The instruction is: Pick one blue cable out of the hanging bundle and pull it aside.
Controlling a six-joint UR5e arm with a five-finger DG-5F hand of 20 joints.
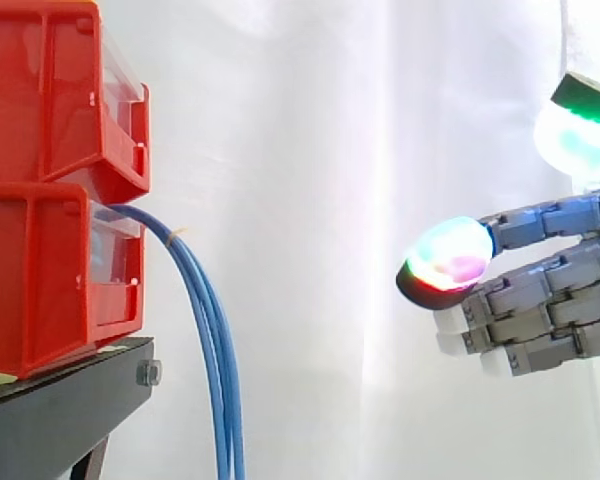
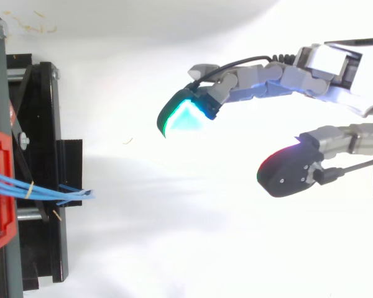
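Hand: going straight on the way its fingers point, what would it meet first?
Likely the blue cable bundle hanging from the lower red bin; the space before it looks free. From above, the bundle sits slightly off the line of the open hand, so it might pass beside.

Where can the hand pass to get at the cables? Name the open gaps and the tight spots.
Open: the wide gap between the hand and the hanging blue cables, backed by the white curtain. Tight: where the cables leave the lower red bin, bunched together close to the black stand.
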